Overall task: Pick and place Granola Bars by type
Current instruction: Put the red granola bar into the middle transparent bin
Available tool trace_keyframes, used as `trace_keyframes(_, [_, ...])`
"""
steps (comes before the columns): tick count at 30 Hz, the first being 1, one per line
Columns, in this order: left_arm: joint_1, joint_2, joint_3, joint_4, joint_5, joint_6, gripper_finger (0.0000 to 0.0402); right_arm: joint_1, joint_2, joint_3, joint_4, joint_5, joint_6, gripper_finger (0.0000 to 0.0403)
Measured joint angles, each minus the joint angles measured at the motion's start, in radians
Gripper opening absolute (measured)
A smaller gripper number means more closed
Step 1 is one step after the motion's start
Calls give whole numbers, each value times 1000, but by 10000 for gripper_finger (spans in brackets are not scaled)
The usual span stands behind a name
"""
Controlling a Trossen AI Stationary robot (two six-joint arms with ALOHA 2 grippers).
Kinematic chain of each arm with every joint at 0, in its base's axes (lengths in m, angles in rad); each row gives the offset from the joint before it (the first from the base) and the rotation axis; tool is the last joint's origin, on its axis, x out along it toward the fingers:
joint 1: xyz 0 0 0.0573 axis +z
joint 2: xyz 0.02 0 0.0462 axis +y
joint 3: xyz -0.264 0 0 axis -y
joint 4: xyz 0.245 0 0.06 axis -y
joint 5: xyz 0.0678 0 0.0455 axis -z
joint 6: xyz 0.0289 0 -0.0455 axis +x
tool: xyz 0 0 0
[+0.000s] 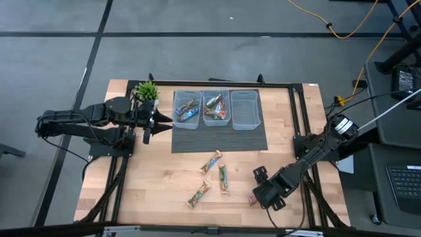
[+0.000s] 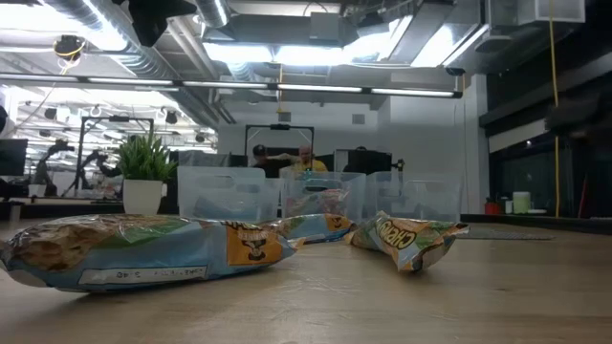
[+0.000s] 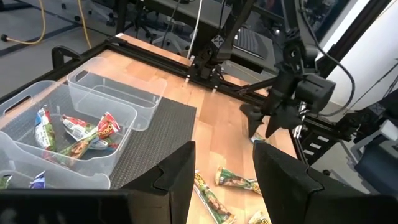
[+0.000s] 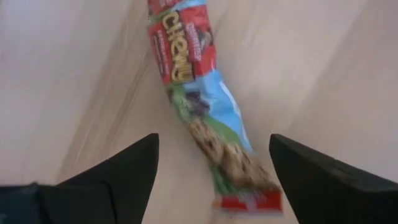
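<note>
Three granola bars lie flat in the middle of the wooden table. A red-wrapped bar (image 1: 252, 199) lies near the front, also in the right wrist view (image 4: 199, 93). My right gripper (image 1: 263, 191) is open just above it, one finger on each side (image 4: 212, 143), not touching. More bars lie in the left bin (image 1: 187, 108) and the middle bin (image 1: 216, 107). The right bin (image 1: 245, 108) holds nothing. My left gripper (image 1: 158, 122) is open and empty (image 3: 224, 158), left of the bins.
The three clear bins stand in a row on a dark mat (image 1: 220, 139) at the table's far middle. A small potted plant (image 1: 147, 91) stands at the far left beside my left arm. A black frame rail (image 1: 302, 118) runs along the table's right side.
</note>
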Motion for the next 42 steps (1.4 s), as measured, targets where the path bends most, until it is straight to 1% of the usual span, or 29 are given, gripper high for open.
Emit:
trace_keyframes(3, [0, 0, 0, 2, -1, -4, 155, -3, 3, -30, 40, -25, -4, 307])
trace_keyframes(8, [0, 0, 0, 2, -9, -9, 155, -10, 19, -33, 80, -16, -58, 303])
trace_keyframes(12, [0, 0, 0, 4, -21, -11, 155, -26, 47, -31, 101, -37, -78, 276])
trace_keyframes(15, [0, 0, 0, 4, -25, -18, 155, -42, 63, -29, 100, -43, -74, 244])
trace_keyframes(18, [0, 0, 0, 4, -25, -24, 155, -55, 65, -26, 96, -46, -73, 204])
trace_keyframes(22, [0, 0, 0, 4, -25, -26, 155, -66, 71, 8, 48, -39, -59, 138])
trace_keyframes(26, [0, 0, 0, 4, -25, -26, 155, -81, 76, 62, -4, -51, -103, 69])
trace_keyframes(28, [0, 0, 0, 4, -25, -26, 155, -94, 75, 95, -46, -54, -103, 43])
trace_keyframes(35, [0, 0, 0, 4, -25, -26, 155, -177, 74, 244, -278, -28, -75, 39])
trace_keyframes(39, [0, 0, 0, 4, -25, -26, 155, -233, 74, 350, -361, 19, -75, 63])
trace_keyframes(42, [0, 0, 0, 4, -25, -18, 155, -284, 74, 445, -409, 62, -49, 56])
